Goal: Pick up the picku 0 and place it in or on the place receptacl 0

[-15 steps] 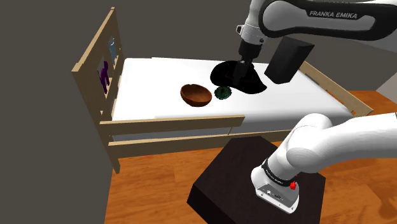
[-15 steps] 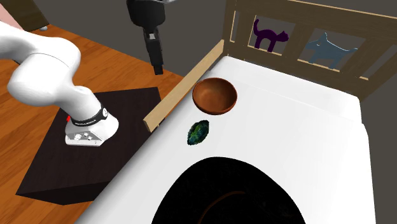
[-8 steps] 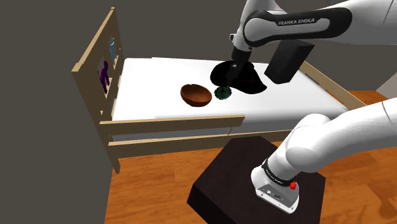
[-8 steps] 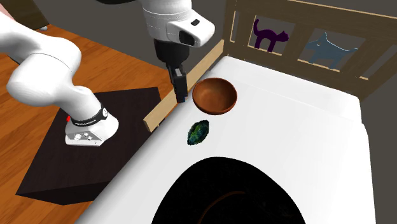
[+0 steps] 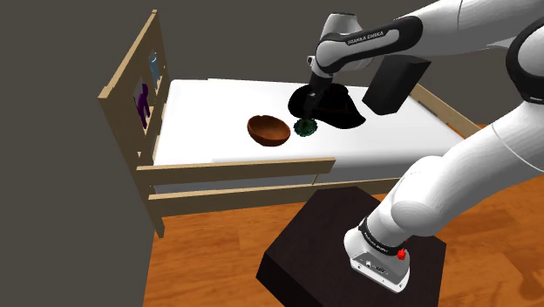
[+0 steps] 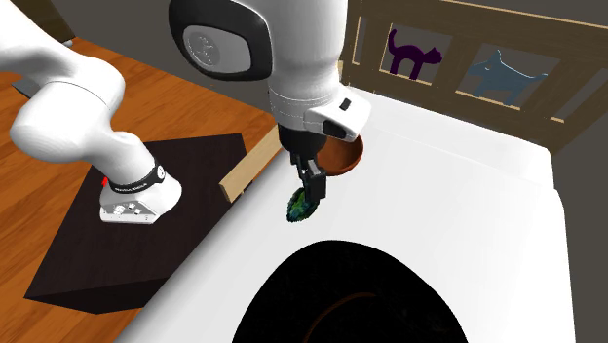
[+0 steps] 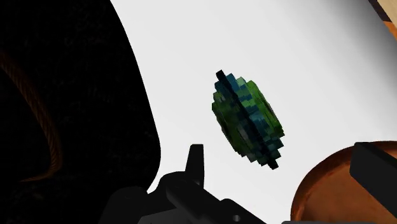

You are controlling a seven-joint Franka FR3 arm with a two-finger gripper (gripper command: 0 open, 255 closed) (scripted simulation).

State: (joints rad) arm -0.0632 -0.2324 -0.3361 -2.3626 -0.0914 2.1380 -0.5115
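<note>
A small green and blue ridged object (image 5: pixel 304 127) (image 6: pixel 302 204) (image 7: pixel 247 119) lies on the white bed between a brown bowl (image 5: pixel 268 130) (image 6: pixel 345 156) (image 7: pixel 324 191) and a large black shape (image 5: pixel 336 109) (image 6: pixel 351 292) (image 7: pixel 63 95). My gripper (image 5: pixel 311 98) (image 6: pixel 313 182) (image 7: pixel 285 167) hangs just above the green object, pointing down at it. Its fingers stand apart with nothing between them and touch nothing. In the second exterior view the arm hides part of the bowl.
The bed (image 5: pixel 227 144) has a wooden frame, a side rail (image 5: pixel 235 168) near the stand and a headboard (image 5: pixel 135 87) with cat cut-outs. The dark stand (image 5: pixel 349 253) sits on a wooden floor beside the bed.
The arm has swung from beside the bed rail over the mattress and come down, so the gripper now hangs over the green object. Bowl and green object have not moved.
</note>
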